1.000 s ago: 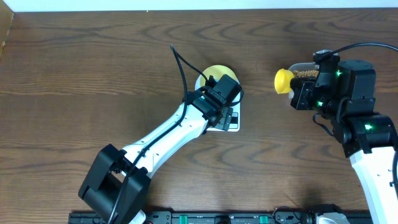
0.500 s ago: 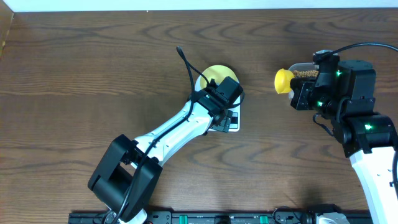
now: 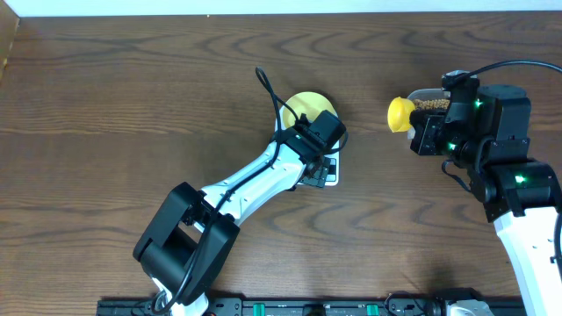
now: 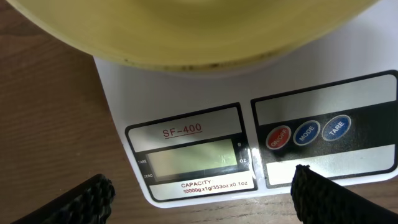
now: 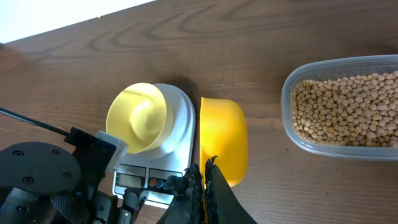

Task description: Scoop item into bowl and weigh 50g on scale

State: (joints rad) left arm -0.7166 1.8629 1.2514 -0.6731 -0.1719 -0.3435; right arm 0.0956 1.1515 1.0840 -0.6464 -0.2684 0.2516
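Left elbow (image 3: pixel 186 230) swung right; left jaws spread over white scale (image 4: pixel 186 93), right jaws pinch yellow scoop (image 5: pixel 222 140).

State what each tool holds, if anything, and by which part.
Right tool: shut on the scoop, gripping its near end. Left tool: open, holding nothing.

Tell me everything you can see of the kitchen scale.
The scale is a white, plastic-looking rounded rectangle lying flat on the brown wooden table. Its front edge carries a grey display showing no readable digits, labelled SF-400, plus one red and two blue buttons. The pale-yellow bowl sits on its platform. The open left hand hovers at its front.
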